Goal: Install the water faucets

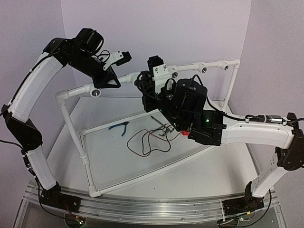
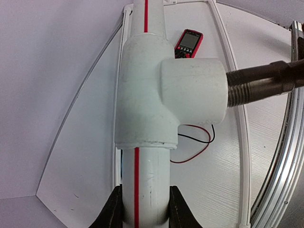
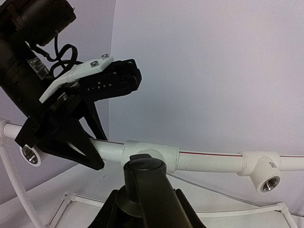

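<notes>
While both arms reach up at the white pipe (image 1: 78,89), top view: left claw (image 1: 113,81) on the rail, right claw (image 1: 146,88) just beside it. Left wrist: fingers (image 2: 111,211) clamped on the pipe, water faucet (image 2: 266,80) thread at tee socket (image 2: 190,90) ahead. Right wrist: right claw clamped on the water faucet, tee socket just beyond

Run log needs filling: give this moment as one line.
left tool shut on pipe next to tee | right tool shut on faucet | faucet thread at tee socket, threads exposed
</notes>
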`<action>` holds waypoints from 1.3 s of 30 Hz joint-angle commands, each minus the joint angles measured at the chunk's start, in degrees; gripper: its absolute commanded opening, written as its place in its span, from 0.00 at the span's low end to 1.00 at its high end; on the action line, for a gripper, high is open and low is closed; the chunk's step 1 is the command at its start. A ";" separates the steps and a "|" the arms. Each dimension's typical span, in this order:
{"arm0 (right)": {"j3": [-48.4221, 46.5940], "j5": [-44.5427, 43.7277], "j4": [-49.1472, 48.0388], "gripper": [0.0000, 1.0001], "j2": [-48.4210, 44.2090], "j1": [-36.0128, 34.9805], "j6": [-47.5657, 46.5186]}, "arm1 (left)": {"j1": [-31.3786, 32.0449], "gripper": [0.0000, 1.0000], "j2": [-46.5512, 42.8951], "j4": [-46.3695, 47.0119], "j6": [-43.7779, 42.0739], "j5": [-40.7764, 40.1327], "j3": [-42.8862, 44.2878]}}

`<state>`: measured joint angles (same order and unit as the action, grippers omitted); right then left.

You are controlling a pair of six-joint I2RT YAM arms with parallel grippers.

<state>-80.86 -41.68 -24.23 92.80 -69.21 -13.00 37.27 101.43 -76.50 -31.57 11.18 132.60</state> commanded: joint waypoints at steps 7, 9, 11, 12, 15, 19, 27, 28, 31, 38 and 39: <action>0.02 0.81 -12.42 0.00 3.05 0.29 -7.73 | 0.25 0.00 0.07 -1.98 11.37 6.26 -1.40; -0.91 -0.81 -14.82 0.00 4.13 0.27 -10.99 | 0.26 0.00 -0.06 -1.97 11.49 6.41 -1.69; -1.90 -2.23 -16.82 0.00 5.12 0.28 -14.39 | 0.23 0.00 -0.13 -1.85 11.58 6.49 -1.61; -2.17 -2.37 -17.89 0.00 5.63 0.35 -15.89 | 0.25 0.00 -0.11 -1.80 11.65 6.62 -1.56; -2.65 -2.24 -18.83 0.00 6.95 0.27 -17.71 | 0.28 0.00 -0.26 -1.84 12.02 7.09 -1.63; 0.29 -1.90 -23.96 0.00 9.37 -0.21 -20.13 | 0.27 0.00 -0.31 -1.62 12.48 9.05 -1.69; 8.14 -2.92 -36.78 0.00 10.67 -0.25 -16.93 | 0.24 0.00 -0.56 -1.39 12.57 10.27 -2.43; 8.75 -2.78 -38.03 0.00 10.83 -0.23 -16.39 | 0.26 0.00 -0.55 -1.39 12.54 10.28 -2.43; 9.04 -2.38 -40.03 0.00 12.17 -0.23 -16.29 | 0.27 0.00 -0.55 -1.36 12.52 10.43 -2.43; 4.86 -0.70 -40.84 0.00 14.79 -0.16 -18.05 | 0.26 0.00 -0.88 -1.27 12.29 10.57 -2.96; 4.12 -1.64 -41.64 0.00 15.09 0.00 -16.62 | 0.30 0.00 -0.95 -1.15 12.32 10.68 -3.11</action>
<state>-73.33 -42.10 -66.97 104.75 -70.30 -30.89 36.69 101.15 -75.60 -30.98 13.30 131.66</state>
